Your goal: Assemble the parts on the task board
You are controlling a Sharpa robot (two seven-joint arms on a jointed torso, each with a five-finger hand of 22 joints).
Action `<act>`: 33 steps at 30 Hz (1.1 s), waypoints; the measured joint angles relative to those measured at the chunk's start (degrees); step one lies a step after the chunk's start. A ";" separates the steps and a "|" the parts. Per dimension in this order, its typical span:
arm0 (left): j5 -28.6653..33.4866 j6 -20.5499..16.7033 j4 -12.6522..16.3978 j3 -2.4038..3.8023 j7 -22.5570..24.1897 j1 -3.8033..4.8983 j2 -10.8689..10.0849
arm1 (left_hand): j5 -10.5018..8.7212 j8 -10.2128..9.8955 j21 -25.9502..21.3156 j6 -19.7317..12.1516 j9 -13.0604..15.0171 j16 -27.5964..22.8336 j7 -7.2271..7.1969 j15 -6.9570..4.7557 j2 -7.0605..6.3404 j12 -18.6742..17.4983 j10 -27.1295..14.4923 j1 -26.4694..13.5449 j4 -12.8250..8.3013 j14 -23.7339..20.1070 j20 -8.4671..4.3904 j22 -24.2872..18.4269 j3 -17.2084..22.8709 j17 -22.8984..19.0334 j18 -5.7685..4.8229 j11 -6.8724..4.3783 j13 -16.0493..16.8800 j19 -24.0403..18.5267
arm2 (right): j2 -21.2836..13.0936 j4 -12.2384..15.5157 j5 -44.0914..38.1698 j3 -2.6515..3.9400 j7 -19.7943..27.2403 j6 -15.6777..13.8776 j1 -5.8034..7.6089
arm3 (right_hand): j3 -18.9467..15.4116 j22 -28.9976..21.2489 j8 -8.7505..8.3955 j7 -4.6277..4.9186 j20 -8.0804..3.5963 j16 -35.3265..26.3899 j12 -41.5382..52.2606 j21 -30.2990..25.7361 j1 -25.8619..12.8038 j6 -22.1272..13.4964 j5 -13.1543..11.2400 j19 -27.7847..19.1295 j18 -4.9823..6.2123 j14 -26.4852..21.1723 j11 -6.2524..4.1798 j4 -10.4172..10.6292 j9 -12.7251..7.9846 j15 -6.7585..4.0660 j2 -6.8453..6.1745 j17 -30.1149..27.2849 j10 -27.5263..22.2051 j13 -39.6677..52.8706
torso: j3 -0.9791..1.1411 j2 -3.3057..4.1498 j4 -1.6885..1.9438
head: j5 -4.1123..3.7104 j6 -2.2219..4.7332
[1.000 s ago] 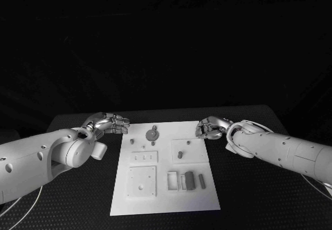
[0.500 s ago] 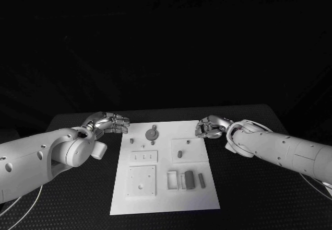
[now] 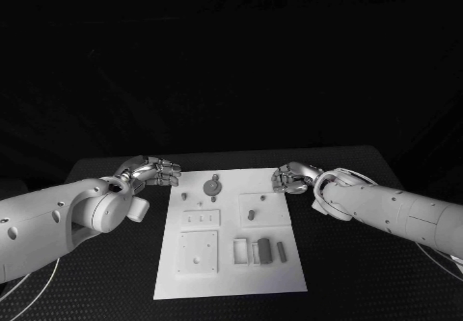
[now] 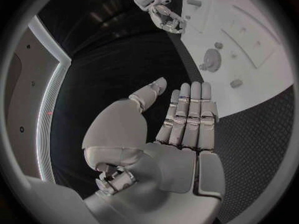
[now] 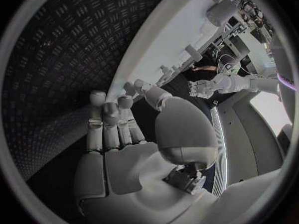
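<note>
Head view: both hands [image 3: 154, 172] [image 3: 292, 178] empty, flanking board [image 3: 231, 281].

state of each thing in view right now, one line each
left hand: open, holds nothing, beside the board's far left corner
right hand: fingers curled, holds nothing, at the board's far right edge
task board: flat on the table
round part: lying on the board

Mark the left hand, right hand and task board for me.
left hand [image 3: 154, 171], head view, on the knuckles of the curled fingers.
right hand [image 3: 292, 178], head view, on the back of the hand.
task board [image 3: 231, 281], head view, on the bare near margin.
</note>
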 measured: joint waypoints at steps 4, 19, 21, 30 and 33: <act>-0.04 0.01 0.02 0.00 -0.04 0.00 -0.04 | 0.00 0.00 -0.23 0.00 0.00 0.00 0.00 0.00 0.00 0.00 0.00 0.00 0.00 0.00 0.00 0.00 0.00 0.01 -0.01 0.00 0.00 0.00 | 0.13 -0.16 0.03 0.00 0.04 -0.02 -0.05 | 0.15 0.00 0.00 0.00 0.00 0.00 0.22 0.00 0.00 0.00 0.00 0.00 0.14 0.08 0.00 -0.15 0.06 -0.07 0.00 0.00 0.00 -0.05 | -0.01 -0.01 0.00 | 0.10 0.07; -0.13 0.03 0.02 0.00 -0.15 0.00 -0.07 | -0.22 0.00 -0.23 0.00 0.01 -0.22 0.00 0.00 0.00 0.00 0.00 0.00 0.00 0.00 0.00 -0.01 0.00 0.05 -0.05 0.00 0.00 0.00 | 0.28 -0.41 0.05 0.00 0.07 -0.05 -0.10 | 0.47 0.00 1.74 -0.02 0.01 0.22 0.22 0.44 -0.44 0.02 0.00 -0.01 0.29 -0.02 -0.01 -0.79 1.02 -0.66 1.98 0.00 0.01 -0.28 | 0.00 0.00 -0.02 | 0.13 -0.35; -0.14 0.03 0.02 0.00 -0.17 0.00 -0.07 | -0.22 0.00 -0.23 0.00 0.01 -0.22 0.00 0.00 0.00 0.00 0.00 0.00 0.00 0.00 0.00 -0.01 0.00 0.04 -0.06 0.00 0.00 0.00 | 0.29 -0.41 0.04 0.00 0.08 -0.06 -0.11 | 0.32 0.00 2.05 -0.02 -0.02 0.45 0.22 0.44 -0.74 0.02 0.00 0.03 0.29 -0.08 -0.15 -0.95 1.29 -0.75 2.27 0.00 0.15 -0.29 | 0.00 -0.01 -0.04 | 0.13 -0.38; -0.18 0.03 0.02 0.00 -0.21 0.00 -0.08 | -0.22 0.00 -0.23 0.00 0.01 -0.22 0.00 0.00 0.00 0.00 0.00 0.00 0.00 0.00 0.00 -0.01 0.00 0.09 -0.29 0.00 0.00 0.00 | 0.37 -0.44 -0.05 -0.01 0.09 -0.28 -0.13 | 0.48 0.00 3.32 -0.69 -0.40 0.82 0.55 0.78 -0.77 0.69 0.00 0.42 0.37 0.62 -1.07 -1.10 2.64 -1.46 2.92 -0.01 1.07 -0.45 | 0.00 -0.01 -0.03 | 0.10 -0.47; -0.19 0.03 0.02 0.00 -0.22 0.00 -0.09 | -0.22 0.00 -0.23 0.00 0.01 -0.22 0.00 0.00 0.00 0.00 0.00 0.00 0.00 0.00 0.00 -0.01 0.00 0.09 -0.29 0.00 0.00 0.00 | 0.37 -0.46 -0.07 -0.01 0.08 -0.39 -0.13 | 0.47 0.00 3.61 -0.80 -0.54 0.82 0.67 1.01 -0.83 0.80 0.00 0.55 0.37 0.81 -1.08 -1.42 2.85 -1.65 3.25 -0.01 1.08 -0.45 | 0.00 -0.01 -0.03 | 0.07 -0.51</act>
